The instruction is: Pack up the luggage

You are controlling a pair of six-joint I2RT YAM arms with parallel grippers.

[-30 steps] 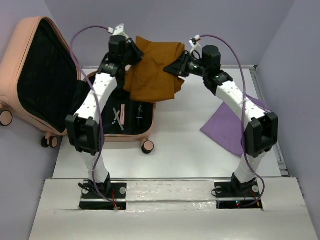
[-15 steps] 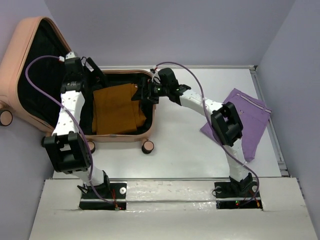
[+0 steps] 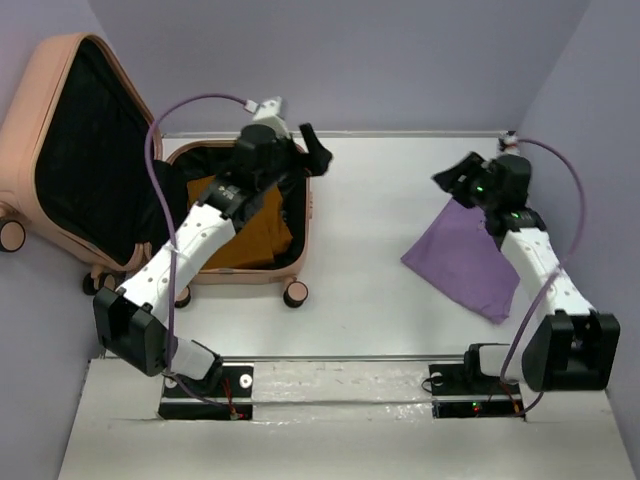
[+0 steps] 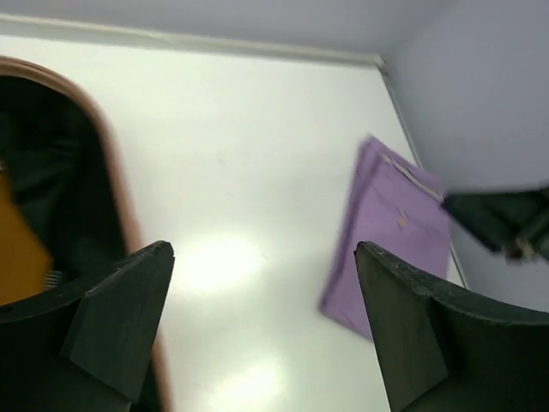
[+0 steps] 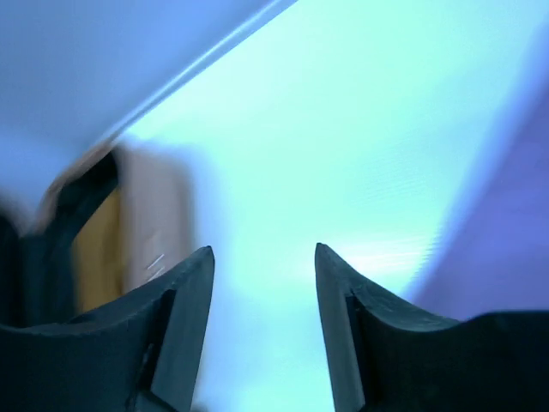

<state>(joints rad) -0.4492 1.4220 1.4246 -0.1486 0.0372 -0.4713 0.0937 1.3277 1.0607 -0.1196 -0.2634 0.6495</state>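
Left jaws: we see the left gripper (image 4: pixel 262 257) spread wide, with nothing between its fingers, only bare table beneath.
Right jaws: the right gripper (image 5: pixel 262 257) stands parted, narrower than the left, and its gap is empty. This view is smeared, so we read no more from it.
Luggage: the small peach-pink hard-shell suitcase (image 3: pixel 250 272) lies open at the far left of the white table (image 3: pixel 370 250). Its black-lined lid is propped up towards the left wall and its caster wheels face the near edge.
What changed: a second ago both grippers held the folded mustard-brown cloth (image 3: pixel 262 235) aloft between them. Half a second ago it was down in the base with both grippers at it. Now it lies in the base on its own, and both arms are off it.
Left arm: it hovers over the suitcase's far right corner, facing out across the table.
Right arm: it has swung to the right side and hangs above the far end of the flat purple cloth (image 3: pixel 465 260). It does not touch it.
Meaning: we judge the brown cloth packed. The purple cloth, well apart from the case, is likely the next item.
Next move: we expect the right gripper to take a far edge and the left to come across to share the lift.
Risk: a one-corner grip may let the cloth unfold.
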